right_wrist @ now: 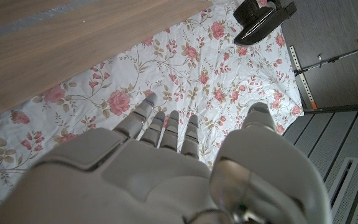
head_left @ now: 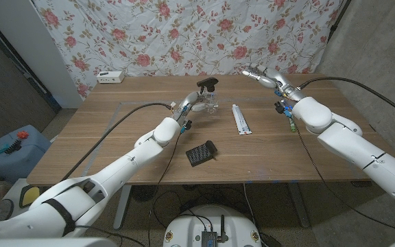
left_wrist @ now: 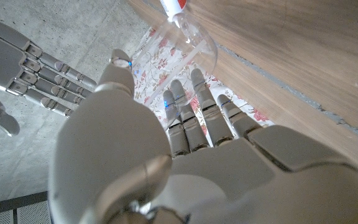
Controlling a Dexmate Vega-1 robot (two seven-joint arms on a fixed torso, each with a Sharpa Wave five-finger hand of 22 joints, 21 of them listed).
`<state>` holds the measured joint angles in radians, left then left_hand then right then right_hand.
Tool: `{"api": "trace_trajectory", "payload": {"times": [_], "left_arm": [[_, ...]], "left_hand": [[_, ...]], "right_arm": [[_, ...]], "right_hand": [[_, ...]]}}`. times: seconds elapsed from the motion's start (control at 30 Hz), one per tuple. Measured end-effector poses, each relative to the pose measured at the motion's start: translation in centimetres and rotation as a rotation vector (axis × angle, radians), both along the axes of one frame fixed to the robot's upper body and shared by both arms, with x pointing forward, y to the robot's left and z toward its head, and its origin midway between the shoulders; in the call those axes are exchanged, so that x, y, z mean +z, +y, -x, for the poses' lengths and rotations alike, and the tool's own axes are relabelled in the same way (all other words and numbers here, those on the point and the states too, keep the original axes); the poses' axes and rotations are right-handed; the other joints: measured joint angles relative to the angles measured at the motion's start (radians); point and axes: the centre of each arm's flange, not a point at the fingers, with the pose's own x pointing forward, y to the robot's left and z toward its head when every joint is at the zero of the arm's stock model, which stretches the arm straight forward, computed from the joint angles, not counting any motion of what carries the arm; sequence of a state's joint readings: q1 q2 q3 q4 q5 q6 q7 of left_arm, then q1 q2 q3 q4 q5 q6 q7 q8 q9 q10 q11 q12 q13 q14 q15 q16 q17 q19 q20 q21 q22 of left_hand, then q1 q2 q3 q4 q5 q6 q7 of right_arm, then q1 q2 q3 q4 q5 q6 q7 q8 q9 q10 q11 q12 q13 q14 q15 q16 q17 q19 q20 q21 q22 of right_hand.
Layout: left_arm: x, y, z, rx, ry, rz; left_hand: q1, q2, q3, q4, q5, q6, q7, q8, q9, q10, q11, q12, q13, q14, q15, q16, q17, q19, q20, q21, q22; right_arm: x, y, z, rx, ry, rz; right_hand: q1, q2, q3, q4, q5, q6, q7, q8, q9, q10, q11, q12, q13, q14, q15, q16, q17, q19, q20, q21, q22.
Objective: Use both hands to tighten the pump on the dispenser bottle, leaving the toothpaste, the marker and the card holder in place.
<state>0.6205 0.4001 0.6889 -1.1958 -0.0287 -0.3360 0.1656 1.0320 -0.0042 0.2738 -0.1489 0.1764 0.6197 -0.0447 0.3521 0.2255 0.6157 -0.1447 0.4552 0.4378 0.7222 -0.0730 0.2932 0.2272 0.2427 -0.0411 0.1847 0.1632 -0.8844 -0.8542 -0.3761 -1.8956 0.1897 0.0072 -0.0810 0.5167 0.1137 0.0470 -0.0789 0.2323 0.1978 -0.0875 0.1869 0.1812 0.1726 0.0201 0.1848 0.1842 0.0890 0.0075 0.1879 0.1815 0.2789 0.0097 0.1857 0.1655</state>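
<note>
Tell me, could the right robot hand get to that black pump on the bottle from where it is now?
Probably yes. The right robot hand is raised and open to the side of the black pump, with nothing between them; the left robot hand sits lower, at the clear bottle.

head overhead, wrist views close, inverted

- A makeshift robot test room is suggested.
- A flowered sheet (head_left: 184,34) is hung as backdrop behind a wooden table (head_left: 115,130).
- Bare concrete wall (head_left: 382,48) is seen.
</note>
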Motion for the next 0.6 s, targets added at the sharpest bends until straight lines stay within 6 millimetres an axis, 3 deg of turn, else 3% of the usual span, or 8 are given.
{"api": "trace_trajectory", "payload": {"times": [0.13, 0.3, 0.6], "left_arm": [[0.0, 0.0, 0.0, 0.003, -0.005, -0.003], [-0.1, -0.1, -0.1, 0.007, -0.011, -0.009], [-0.1, -0.2, 0.0, 0.005, -0.021, -0.020]], "left_hand": [[0.000, 0.000, 0.000, 0.000, 0.000, 0.000, 0.000, 0.000, 0.000, 0.000, 0.000, 0.000, 0.000, 0.000, 0.000, 0.000, 0.000, 0.000, 0.000, 0.000, 0.000], [0.000, 0.000, 0.000, 0.000, 0.000, 0.000, 0.000, 0.000, 0.000, 0.000, 0.000, 0.000, 0.000, 0.000, 0.001, 0.000, 0.000, 0.000, 0.000, 0.000, 0.000], [0.000, 0.000, 0.000, 0.000, 0.000, 0.000, 0.000, 0.007, 0.000, 0.000, 0.000, 0.000, 0.001, 0.000, 0.001, -0.004, -0.001, 0.000, 0.000, 0.000, 0.000]], "right_arm": [[0.4, 0.3, 0.2, -0.004, -0.002, 0.024], [0.8, 0.7, 0.7, -0.023, 0.002, 0.068], [2.1, 2.0, 2.4, -0.012, -0.030, 0.123]], "right_hand": [[0.022, -0.002, 0.008, -0.016, -0.006, -0.004, -0.004, 0.000, 0.003, -0.012, -0.002, 0.000, 0.000, -0.009, 0.009, 0.000, 0.000, -0.007, 0.007, 0.000, 0.000], [0.065, -0.015, 0.025, -0.053, -0.008, -0.014, -0.022, 0.000, 0.003, -0.034, -0.002, 0.000, 0.000, -0.023, 0.023, 0.000, 0.000, -0.013, 0.023, 0.000, 0.000], [0.104, -0.036, 0.040, -0.076, -0.008, -0.034, -0.016, 0.000, 0.003, -0.064, 0.004, -0.003, 0.005, -0.041, 0.059, 0.000, 0.000, -0.025, 0.050, 0.000, 0.000]]}}
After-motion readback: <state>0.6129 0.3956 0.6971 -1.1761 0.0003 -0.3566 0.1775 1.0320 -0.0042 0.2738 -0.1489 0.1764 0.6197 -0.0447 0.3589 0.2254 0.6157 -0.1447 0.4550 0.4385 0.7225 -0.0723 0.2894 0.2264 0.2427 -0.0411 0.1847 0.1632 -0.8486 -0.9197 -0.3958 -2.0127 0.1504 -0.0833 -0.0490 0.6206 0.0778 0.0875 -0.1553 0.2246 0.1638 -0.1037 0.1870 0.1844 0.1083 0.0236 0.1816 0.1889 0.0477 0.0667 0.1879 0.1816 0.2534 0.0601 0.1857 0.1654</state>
